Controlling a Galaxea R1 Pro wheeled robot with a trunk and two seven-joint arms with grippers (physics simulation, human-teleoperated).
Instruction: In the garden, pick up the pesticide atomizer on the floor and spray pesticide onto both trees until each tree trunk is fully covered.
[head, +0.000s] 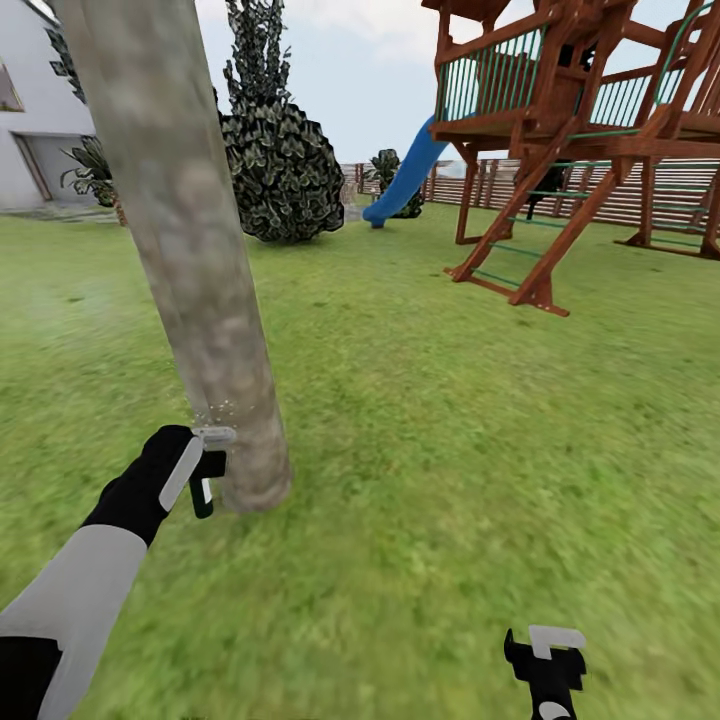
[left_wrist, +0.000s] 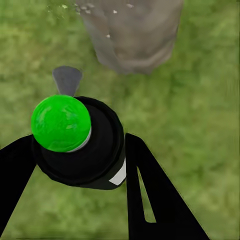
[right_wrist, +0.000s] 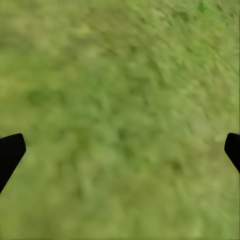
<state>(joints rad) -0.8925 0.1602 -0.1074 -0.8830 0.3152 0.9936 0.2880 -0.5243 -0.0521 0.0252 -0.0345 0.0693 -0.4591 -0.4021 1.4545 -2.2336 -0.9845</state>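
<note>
Left gripper (head: 205, 478): closing on the spray bottle (left_wrist: 82, 145), one black finger (left_wrist: 150, 195) pressing each side of its body, as the left wrist view shows.
Bottle position: sitting between the fingers, low beside the foot of the tree trunk (head: 180, 250); whether it is touching the bark cannot be told.
Bottle long axis: seen nearly end-on in the wrist view, the green rounded end (left_wrist: 61, 122) facing the camera.
Spray head (head: 213, 437): the green rounded top, its dark grey nozzle pointing toward the trunk.
Spray (head: 215, 412): a few whitish specks hanging just above the gripper, against the lower trunk; more specks showing on the bark in the wrist view.
Trunk: rising just beyond the gripper, leaning slightly, standing in the grass (head: 450, 450).
Right gripper (head: 545, 665): hanging low over the grass, well apart from the left gripper and trunk; fingers standing wide apart, nothing between them.
Background: play tower (head: 570, 120) with blue slide (head: 405, 175) far beyond the right gripper, fence (head: 660, 190) behind.
</note>
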